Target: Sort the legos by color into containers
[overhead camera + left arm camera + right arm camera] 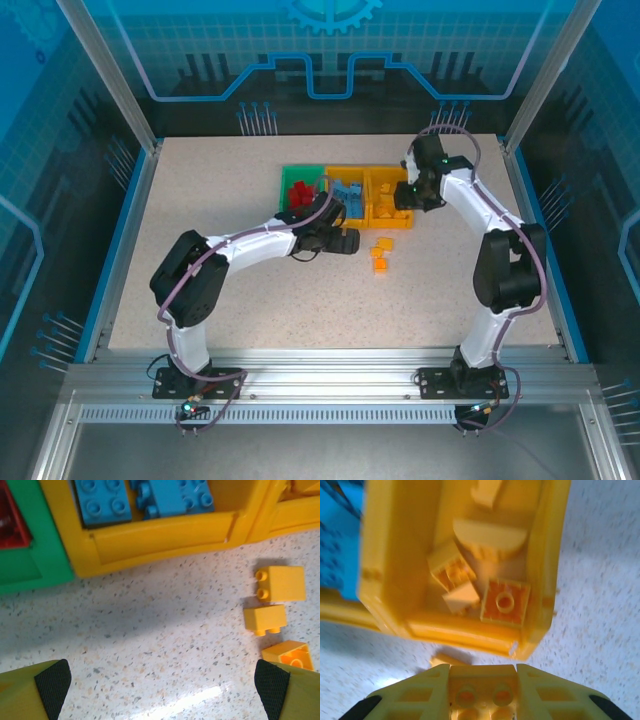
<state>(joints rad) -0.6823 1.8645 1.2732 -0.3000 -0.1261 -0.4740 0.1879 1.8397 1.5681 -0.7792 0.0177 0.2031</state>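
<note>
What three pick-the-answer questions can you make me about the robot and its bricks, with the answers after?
1. What colour are the bricks in the green bin?
A blue. B red. C yellow.

2. Where are the blue bricks?
A in the middle bin. B in the green bin. C on the table.

3. What are the right jaws doing?
A open and empty. B shut on a red brick. C shut on a yellow brick.

Answers:
1 B: the top view shows red bricks inside it.
2 A: the left wrist view shows them inside the yellow middle bin.
3 C: the right wrist view shows the studs of a yellow brick between the jaws.
</note>
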